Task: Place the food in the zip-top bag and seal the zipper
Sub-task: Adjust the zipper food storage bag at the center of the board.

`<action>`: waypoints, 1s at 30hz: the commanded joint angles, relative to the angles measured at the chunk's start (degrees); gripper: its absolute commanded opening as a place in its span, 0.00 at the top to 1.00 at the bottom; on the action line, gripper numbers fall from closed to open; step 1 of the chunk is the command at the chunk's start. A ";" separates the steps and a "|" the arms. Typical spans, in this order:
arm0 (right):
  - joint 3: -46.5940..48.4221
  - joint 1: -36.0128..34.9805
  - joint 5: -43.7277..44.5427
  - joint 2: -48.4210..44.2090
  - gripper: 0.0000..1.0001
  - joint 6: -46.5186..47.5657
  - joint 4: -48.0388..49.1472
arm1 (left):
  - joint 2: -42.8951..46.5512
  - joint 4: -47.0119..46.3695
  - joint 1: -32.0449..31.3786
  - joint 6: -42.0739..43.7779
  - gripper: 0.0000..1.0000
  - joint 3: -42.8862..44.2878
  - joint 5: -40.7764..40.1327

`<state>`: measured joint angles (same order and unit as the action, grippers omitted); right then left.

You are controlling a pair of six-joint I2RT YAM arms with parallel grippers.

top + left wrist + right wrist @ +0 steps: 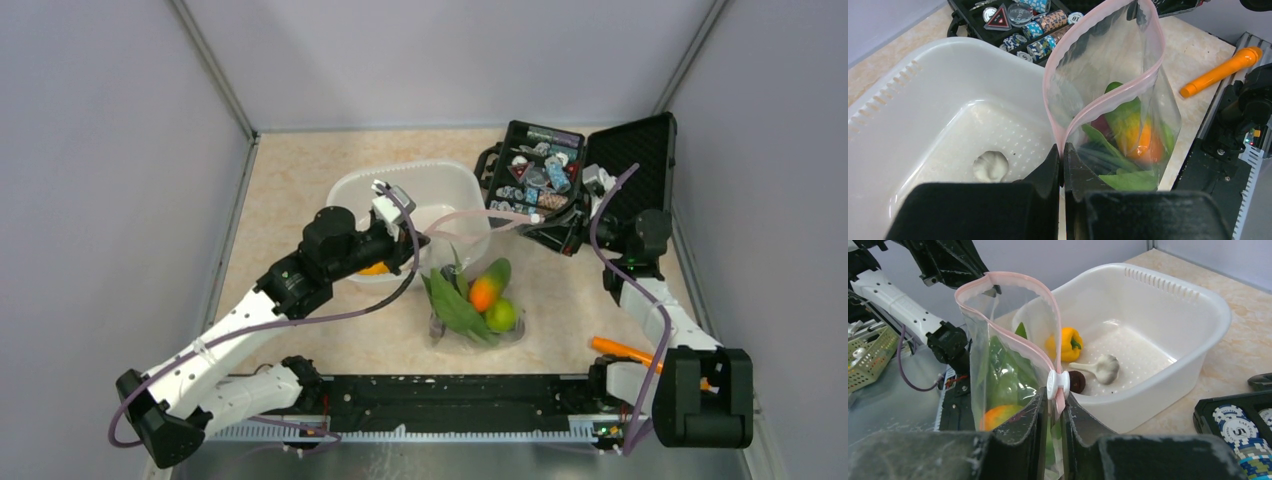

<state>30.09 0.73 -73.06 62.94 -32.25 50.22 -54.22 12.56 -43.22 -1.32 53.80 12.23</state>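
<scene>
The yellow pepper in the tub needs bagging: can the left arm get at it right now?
Probably not yet: the left tool is shut on the zipper, so it must release first. The pepper lies uncovered in the tub.

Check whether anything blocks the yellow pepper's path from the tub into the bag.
Only the white tub's wall, between the yellow pepper and the zip-top bag. The bag's mouth is open, nothing across it. The left gripper and right gripper each pinch one zipper end.

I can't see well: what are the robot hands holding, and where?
Both hold the zip-top bag by its zipper: left gripper at one end, right gripper at the other.
</scene>
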 commanded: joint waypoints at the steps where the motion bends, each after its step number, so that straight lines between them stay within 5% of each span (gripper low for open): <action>1: -0.65 -0.38 -1.54 0.43 0.88 -8.25 12.82 | 1.48 -3.35 0.85 0.80 1.00 -0.01 -0.08; 6: -2.01 -0.41 -0.33 -0.69 1.00 -8.89 14.52 | 2.41 -3.74 1.34 0.80 1.00 -0.89 -0.96; 12: -2.37 -0.38 0.87 -3.54 1.00 -7.97 13.53 | 2.95 -3.00 1.65 0.80 1.00 -0.82 -1.84; 13: -2.55 -0.38 1.44 -4.39 1.00 -7.59 13.16 | 3.08 -2.84 1.70 0.69 0.90 -0.81 -2.34; 14: -2.75 -0.39 1.88 -5.18 1.00 -6.73 12.40 | 3.21 -2.76 1.85 0.14 0.67 -0.69 -2.82; 15: -2.76 -0.38 2.16 -5.99 1.00 -5.69 10.67 | 3.36 -2.61 1.91 -0.06 0.55 -0.36 -2.68; 19: -0.79 -2.83 1.72 -9.66 1.00 3.50 -2.53 | 3.70 -0.47 1.95 0.02 0.19 3.43 -0.83; 23: 2.33 -5.63 1.46 -12.77 1.00 14.12 -16.90 | -0.19 3.09 2.09 2.23 0.02 12.12 7.03; 30: 2.94 -7.30 1.09 -16.49 1.00 16.27 -19.85 | -12.76 8.44 1.89 5.93 0.01 27.62 25.88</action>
<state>30.15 -5.91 -71.55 48.27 -20.40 33.28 -61.71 18.63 -41.30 2.00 75.61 25.04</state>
